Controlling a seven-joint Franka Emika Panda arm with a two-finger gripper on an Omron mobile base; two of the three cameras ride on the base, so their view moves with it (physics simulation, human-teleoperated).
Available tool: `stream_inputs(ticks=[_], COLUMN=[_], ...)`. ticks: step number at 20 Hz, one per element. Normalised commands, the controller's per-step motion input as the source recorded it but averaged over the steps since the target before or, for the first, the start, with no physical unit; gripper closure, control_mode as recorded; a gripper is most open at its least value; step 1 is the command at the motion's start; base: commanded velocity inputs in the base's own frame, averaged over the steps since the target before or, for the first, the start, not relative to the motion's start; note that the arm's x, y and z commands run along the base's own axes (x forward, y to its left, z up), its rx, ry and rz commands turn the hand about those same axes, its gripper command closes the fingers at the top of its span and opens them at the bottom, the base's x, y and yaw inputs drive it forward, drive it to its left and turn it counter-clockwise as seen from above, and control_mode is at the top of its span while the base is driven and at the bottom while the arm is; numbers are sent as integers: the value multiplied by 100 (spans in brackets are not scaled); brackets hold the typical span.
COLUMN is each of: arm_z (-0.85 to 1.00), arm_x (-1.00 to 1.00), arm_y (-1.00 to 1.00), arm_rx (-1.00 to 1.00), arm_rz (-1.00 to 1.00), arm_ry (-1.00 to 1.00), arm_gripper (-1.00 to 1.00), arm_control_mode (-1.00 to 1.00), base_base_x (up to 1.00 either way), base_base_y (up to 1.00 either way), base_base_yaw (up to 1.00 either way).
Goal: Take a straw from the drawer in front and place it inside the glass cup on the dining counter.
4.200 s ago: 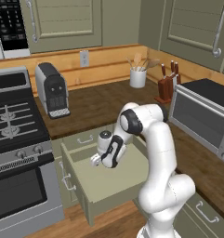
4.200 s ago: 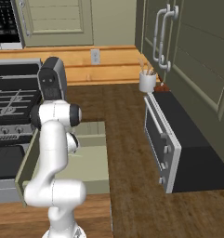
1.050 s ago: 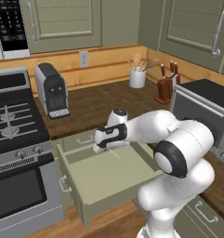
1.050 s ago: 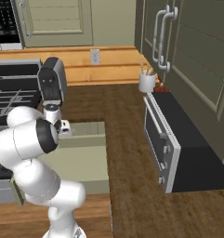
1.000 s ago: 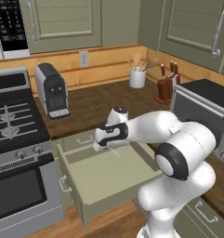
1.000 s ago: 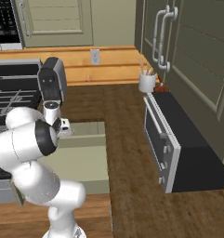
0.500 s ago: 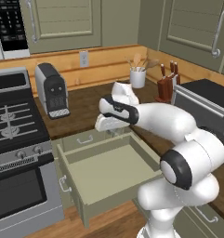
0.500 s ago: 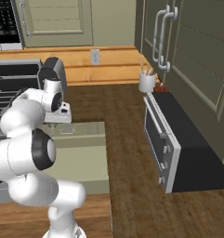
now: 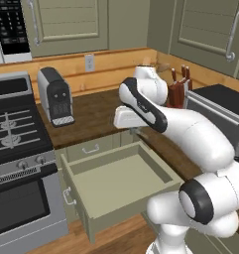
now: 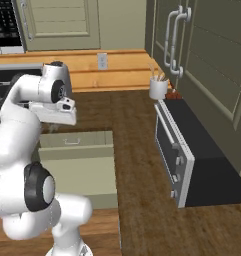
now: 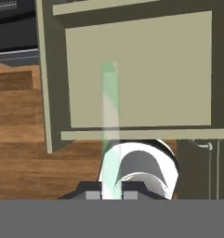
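Hand view: end effector point(image 11: 111, 195) clamped on straw point(image 11: 110, 116), high above open drawer point(image 11: 53, 93) rim, well apart.

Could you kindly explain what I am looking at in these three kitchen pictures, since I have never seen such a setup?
A white robot arm stands in a simulated kitchen. Two pictures come from cameras behind it, left and right; the third looks along its hand. The drawer stands pulled open below the wooden counter, which carries a coffee machine and a toaster oven. The gripper is raised above the drawer, shut on the straw, a thin pale stick seen in the hand view.
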Motion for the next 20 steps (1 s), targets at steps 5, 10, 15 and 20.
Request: stream_inputs(ticks=[5, 10, 15, 20], arm_z=[24, 7, 0, 0], arm_x=[-59, -29, -8, -13], arm_y=[-17, -12, -11, -5], arm_rx=[-6, 0, 0, 0], arm_rz=[-14, -6, 0, 0], arm_ry=[-12, 0, 0, 0], arm_gripper=[100, 100, 100, 100], arm_control_mode=[-100, -100, -100, 100], base_base_x=[0, 0, 0, -58], base_base_y=[0, 0, 0, -6], base_base_yaw=[0, 0, 0, 0])
